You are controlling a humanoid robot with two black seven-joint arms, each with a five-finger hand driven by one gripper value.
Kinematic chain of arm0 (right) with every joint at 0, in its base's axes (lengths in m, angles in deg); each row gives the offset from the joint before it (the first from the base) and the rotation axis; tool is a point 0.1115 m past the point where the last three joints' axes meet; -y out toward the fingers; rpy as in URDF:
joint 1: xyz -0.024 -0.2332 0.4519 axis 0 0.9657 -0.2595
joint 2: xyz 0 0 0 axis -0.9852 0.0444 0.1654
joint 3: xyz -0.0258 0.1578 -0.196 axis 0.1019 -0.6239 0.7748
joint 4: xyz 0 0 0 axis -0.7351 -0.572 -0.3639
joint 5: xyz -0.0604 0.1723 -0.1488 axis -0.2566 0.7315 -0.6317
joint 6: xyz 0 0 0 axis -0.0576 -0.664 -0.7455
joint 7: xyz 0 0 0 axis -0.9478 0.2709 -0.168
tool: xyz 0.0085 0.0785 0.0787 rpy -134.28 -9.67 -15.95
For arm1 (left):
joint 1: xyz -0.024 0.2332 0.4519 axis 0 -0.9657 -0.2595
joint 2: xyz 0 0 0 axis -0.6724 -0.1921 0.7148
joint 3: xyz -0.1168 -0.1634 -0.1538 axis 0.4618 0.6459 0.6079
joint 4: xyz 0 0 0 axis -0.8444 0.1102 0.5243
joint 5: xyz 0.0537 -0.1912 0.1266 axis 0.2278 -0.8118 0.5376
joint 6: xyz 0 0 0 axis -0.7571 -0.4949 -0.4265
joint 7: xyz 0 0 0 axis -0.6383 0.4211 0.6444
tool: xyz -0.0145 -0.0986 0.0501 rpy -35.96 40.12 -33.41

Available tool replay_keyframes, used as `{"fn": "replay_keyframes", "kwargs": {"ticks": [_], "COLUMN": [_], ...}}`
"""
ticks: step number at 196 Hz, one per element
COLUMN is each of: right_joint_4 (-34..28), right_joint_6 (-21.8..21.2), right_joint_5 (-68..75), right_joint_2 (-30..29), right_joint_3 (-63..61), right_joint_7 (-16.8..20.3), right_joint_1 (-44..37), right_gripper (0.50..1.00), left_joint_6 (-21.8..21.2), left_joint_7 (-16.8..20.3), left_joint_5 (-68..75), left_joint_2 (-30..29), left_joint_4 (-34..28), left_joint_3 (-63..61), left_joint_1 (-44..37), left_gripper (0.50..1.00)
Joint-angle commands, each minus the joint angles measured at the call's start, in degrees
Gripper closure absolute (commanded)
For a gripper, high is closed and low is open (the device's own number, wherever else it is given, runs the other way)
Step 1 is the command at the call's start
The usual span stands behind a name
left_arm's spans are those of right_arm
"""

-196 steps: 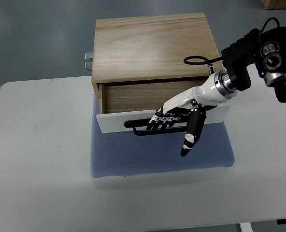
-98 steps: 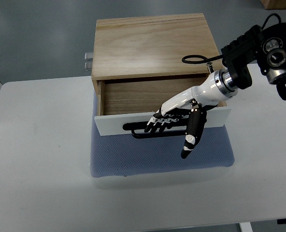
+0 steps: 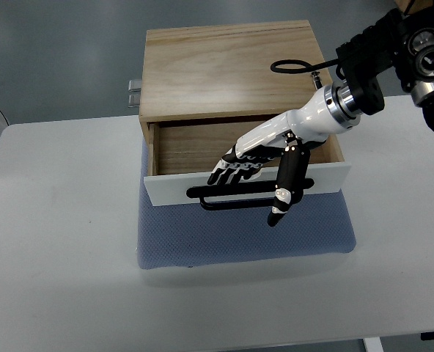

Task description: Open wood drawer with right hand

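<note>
A: What has changed in the last second?

B: The wood drawer (image 3: 243, 158) has hardly come further out of the wooden box (image 3: 235, 70). A second ago nearly as much of its inside showed behind the white front panel (image 3: 246, 183) as now. The right hand (image 3: 257, 165) has lifted — its fingers (image 3: 228, 170) were down on the black handle (image 3: 250, 194) before, and now they lie above the top edge of the front panel, just behind the handle.

A: So the hand does not hold the handle now?

B: It seems not. The fingers are stretched out and loose, holding nothing, and the thumb (image 3: 284, 189) hangs down across the handle in front of the panel. I judge that the pull is finished, or almost — the drawer is open partly, not fully.

A: Is something inside the drawer?

B: In the part I can see, only bare wood. The hand covers some of it, so I cannot be sure for that part.

A: And where does the box stand?

B: On a blue mat (image 3: 239, 238) on the white table (image 3: 63, 242); the front panel is above the mat. The left hand is not in view.
</note>
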Motion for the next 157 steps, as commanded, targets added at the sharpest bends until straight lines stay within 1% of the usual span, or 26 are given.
{"fn": "replay_keyframes", "kwargs": {"ticks": [1, 9, 35, 48, 71, 81, 82, 103, 116, 129, 145, 157], "right_joint_4": [1.0, 1.7, 4.1, 6.4, 12.7, 12.7, 15.6, 20.8, 24.2, 27.8, 31.4, 33.6], "right_joint_6": [0.9, 1.2, 4.6, 5.7, 8.1, 8.1, 9.6, 11.9, 13.3, 15.6, 19.3, 21.7], "right_joint_5": [0.1, 0.2, 0.2, 0.2, 0.1, 0.1, 0.1, 0.1, 0.1, 0.1, 0.1, 0.1], "right_joint_2": [0.3, 0.4, 2.1, 2.2, 1.6, 1.6, 1.4, 0.3, -0.6, -1.5, -2.8, -3.5], "right_joint_3": [-5.4, -6.8, -13.4, -18.9, -29.2, -29.2, -33.0, -37.2, -39.8, -42.4, -46.3, -48.2], "right_joint_7": [-0.1, -0.1, -0.3, -0.3, -0.3, -0.3, -0.3, -0.6, -1.8, -3.7, -6.1, -7.1], "right_joint_1": [0.8, 1.3, 5.1, 7.9, 14.3, 14.4, 16.9, 19.7, 21.1, 23.1, 26.5, 28.1], "right_gripper": [0.556, 0.556, 0.556, 0.556, 0.556, 0.556, 0.556, 0.556, 0.556, 0.556, 0.556, 0.556], "left_joint_6": [0.0, 0.0, 0.0, 0.0, 0.0, 0.0, 0.0, 0.0, 0.0, 0.0, 0.0, 0.0], "left_joint_7": [0.0, 0.0, 0.0, 0.0, 0.0, 0.0, 0.0, 0.0, 0.0, 0.0, 0.0, 0.0], "left_joint_5": [0.0, 0.0, 0.0, 0.0, 0.0, 0.0, 0.0, 0.0, 0.0, 0.0, 0.0, 0.0], "left_joint_2": [0.0, 0.0, 0.0, 0.0, 0.0, 0.0, 0.0, 0.0, 0.0, 0.0, 0.0, 0.0], "left_joint_4": [0.0, 0.0, 0.0, 0.0, 0.0, 0.0, 0.0, 0.0, 0.0, 0.0, 0.0, 0.0], "left_joint_3": [0.0, 0.0, 0.0, 0.0, 0.0, 0.0, 0.0, 0.0, 0.0, 0.0, 0.0, 0.0], "left_joint_1": [0.0, 0.0, 0.0, 0.0, 0.0, 0.0, 0.0, -0.1, 0.0, 0.0, 0.0, 0.0], "left_gripper": [0.500, 0.500, 0.500, 0.500, 0.500, 0.500, 0.500, 0.500, 0.500, 0.500, 0.500, 0.500]}}
